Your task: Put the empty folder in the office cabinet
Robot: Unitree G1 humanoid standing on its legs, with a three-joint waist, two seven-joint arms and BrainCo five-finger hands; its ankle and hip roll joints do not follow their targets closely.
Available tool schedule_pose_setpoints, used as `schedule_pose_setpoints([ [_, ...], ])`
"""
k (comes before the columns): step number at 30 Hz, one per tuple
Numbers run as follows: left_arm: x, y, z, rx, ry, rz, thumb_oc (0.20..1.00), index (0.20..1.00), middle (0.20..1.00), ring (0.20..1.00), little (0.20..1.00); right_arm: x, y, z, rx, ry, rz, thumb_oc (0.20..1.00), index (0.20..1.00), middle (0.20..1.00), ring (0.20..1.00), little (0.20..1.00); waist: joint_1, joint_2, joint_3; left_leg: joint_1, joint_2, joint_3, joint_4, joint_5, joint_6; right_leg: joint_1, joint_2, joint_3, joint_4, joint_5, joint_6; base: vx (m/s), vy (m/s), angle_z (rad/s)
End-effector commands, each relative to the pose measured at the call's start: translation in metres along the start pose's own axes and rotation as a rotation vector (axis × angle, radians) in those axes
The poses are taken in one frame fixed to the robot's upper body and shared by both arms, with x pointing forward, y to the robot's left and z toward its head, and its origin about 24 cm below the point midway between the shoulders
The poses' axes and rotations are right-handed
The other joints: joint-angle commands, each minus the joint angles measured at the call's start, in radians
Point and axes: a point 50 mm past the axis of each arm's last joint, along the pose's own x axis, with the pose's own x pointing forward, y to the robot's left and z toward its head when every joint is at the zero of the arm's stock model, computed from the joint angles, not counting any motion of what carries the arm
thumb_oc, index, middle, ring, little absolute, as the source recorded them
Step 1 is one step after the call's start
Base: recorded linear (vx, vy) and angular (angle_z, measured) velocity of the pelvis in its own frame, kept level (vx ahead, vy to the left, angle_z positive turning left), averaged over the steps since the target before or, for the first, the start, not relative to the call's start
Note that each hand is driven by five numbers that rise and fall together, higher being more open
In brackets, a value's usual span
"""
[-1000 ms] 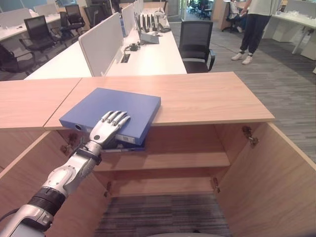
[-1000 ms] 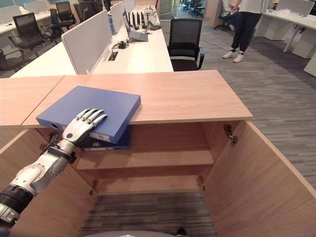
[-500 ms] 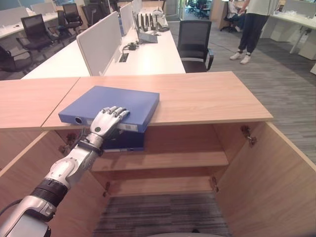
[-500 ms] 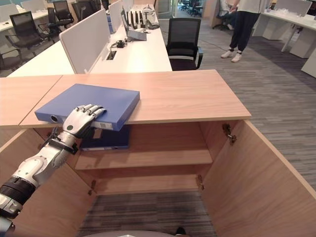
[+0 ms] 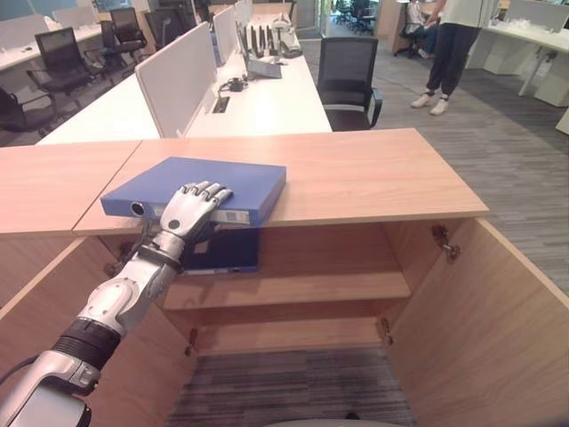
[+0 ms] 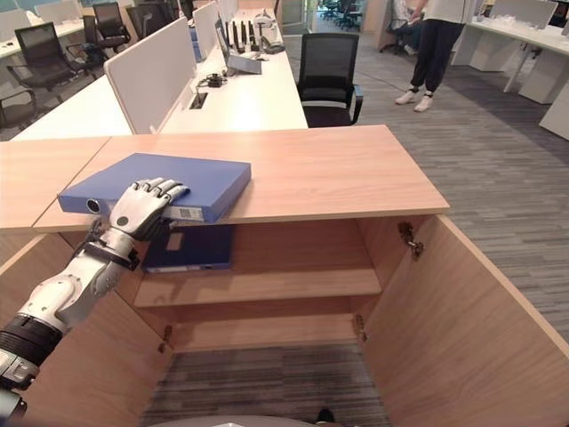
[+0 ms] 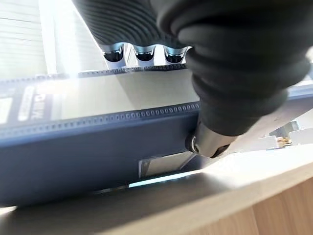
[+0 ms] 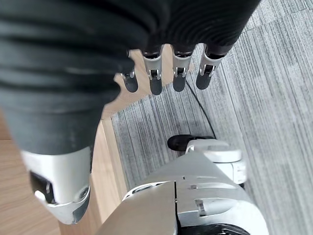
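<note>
A blue folder [image 5: 233, 178] lies flat on the wooden top [image 5: 373, 173] of the office cabinet, its spine sticking out past the front edge. My left hand [image 5: 188, 208] is shut on that spine. The fingers [image 7: 143, 54] curl over the folder's cover and the thumb [image 7: 209, 141] presses from below. A second, darker folder [image 5: 222, 253] lies on the upper shelf [image 5: 311, 286] just under the hand. My right hand [image 8: 155, 79] hangs over the carpet with straight fingers and holds nothing.
Both cabinet doors stand open, the right door [image 5: 498, 329] and the left door [image 5: 36, 294]. Behind the cabinet are a white desk [image 5: 267, 102] and a black office chair [image 5: 348, 71]. A person [image 5: 453, 44] stands at the far right.
My left hand rose with the spine and curled round it. The folder, which hung tilted over the edge, now lies level.
</note>
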Motion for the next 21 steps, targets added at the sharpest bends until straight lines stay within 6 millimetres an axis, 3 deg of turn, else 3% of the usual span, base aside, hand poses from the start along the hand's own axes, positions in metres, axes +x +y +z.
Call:
schedule_pose_setpoints([
  [1, 0.021, 0.071, -0.014, -0.041, 0.029, 0.345, 0.200, 0.200, 0.200, 0.200, 0.200, 0.005, 0.012, 0.018, 0.042, -0.032, 0.016, 1.000, 1.000, 1.000, 1.000, 1.000, 0.001, -0.012, 0.037, -0.029, -0.032, -0.031, 0.013, -0.042, 0.006, 0.135, -0.001, 0.043, 0.014, -0.188, 0.053, 0.00, 0.000, 0.00],
  [2, 0.020, 0.071, -0.014, -0.041, 0.031, 0.346, 0.200, 0.200, 0.200, 0.200, 0.200, 0.005, 0.012, 0.019, 0.040, -0.033, 0.015, 1.000, 1.000, 1.000, 1.000, 1.000, 0.000, -0.011, 0.037, -0.029, -0.032, -0.031, 0.013, -0.042, 0.006, 0.135, -0.001, 0.043, 0.014, -0.188, 0.053, 0.00, 0.000, 0.00],
  [7, 0.016, 0.115, -0.008, -0.158, 0.018, 0.600, 0.200, 0.200, 0.200, 0.200, 0.200, 0.005, 0.018, 0.018, 0.045, -0.026, 0.031, 1.000, 1.000, 1.000, 1.000, 1.000, 0.010, -0.010, 0.034, -0.034, -0.032, -0.040, 0.013, -0.037, 0.006, 0.137, -0.002, 0.034, 0.014, -0.189, 0.049, -0.01, -0.013, 0.04],
  [12, 0.008, 0.144, 0.000, -0.290, -0.012, 0.806, 0.200, 0.200, 0.200, 0.200, 0.200, 0.006, 0.023, 0.021, 0.061, -0.030, 0.044, 1.000, 1.000, 1.000, 1.000, 1.000, 0.020, -0.008, 0.034, -0.041, -0.035, -0.047, 0.013, -0.025, 0.009, 0.135, -0.002, 0.026, 0.018, -0.181, 0.045, 0.00, -0.008, 0.02],
  [16, 0.002, 0.157, 0.004, -0.364, -0.038, 0.880, 0.200, 0.200, 0.200, 0.200, 0.200, 0.006, 0.026, 0.024, 0.062, -0.040, 0.053, 1.000, 1.000, 1.000, 1.000, 1.000, 0.026, -0.005, 0.031, -0.038, -0.035, -0.053, 0.013, -0.036, 0.009, 0.141, -0.002, 0.021, 0.016, -0.191, 0.044, 0.01, -0.007, 0.02],
  [21, -0.006, 0.168, 0.012, -0.677, -0.119, 0.953, 0.200, 0.200, 0.200, 0.200, 0.200, 0.007, 0.035, 0.043, 0.050, -0.101, 0.091, 1.000, 1.000, 1.000, 1.000, 1.000, 0.039, -0.001, 0.034, -0.047, -0.037, -0.062, 0.013, -0.020, 0.013, 0.137, -0.002, 0.011, 0.023, -0.181, 0.039, -0.04, -0.009, 0.11],
])
